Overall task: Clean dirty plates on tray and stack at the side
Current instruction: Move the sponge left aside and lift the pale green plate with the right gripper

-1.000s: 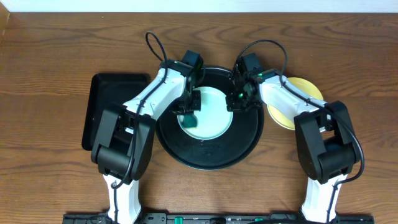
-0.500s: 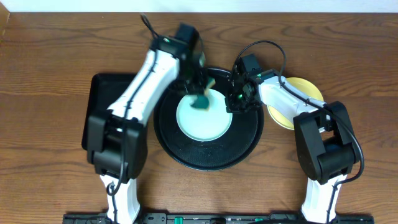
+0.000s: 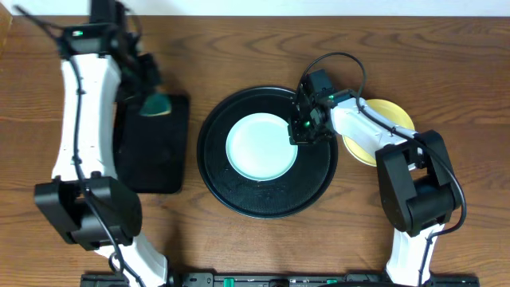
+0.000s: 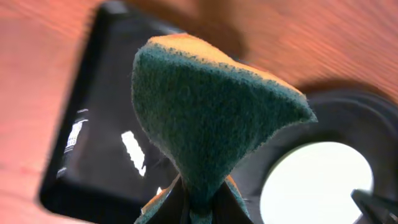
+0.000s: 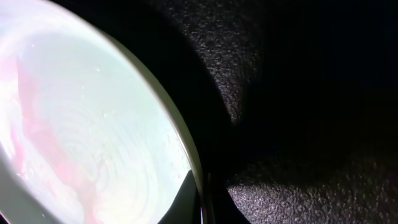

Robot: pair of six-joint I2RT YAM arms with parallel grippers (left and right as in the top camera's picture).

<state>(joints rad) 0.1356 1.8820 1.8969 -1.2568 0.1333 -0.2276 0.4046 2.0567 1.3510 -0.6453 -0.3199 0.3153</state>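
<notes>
Your left gripper [image 3: 151, 89], pinching the green sponge [image 3: 156, 104], has swung off the blue-green plate [image 3: 259, 147] to above the rectangular tray [image 3: 155, 163]. Your right gripper [image 3: 300, 131] still pinches that plate's rim on the round tray [image 3: 267, 201].

Blue-green plate [image 3: 261, 147] lies inside black tray [image 3: 263, 201].

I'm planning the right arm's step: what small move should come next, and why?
Probably lift the blue-green plate off the round tray: the right gripper is shut on its rim, the sponge hangs over the rectangular tray, and the yellow plate waits alongside.
</notes>
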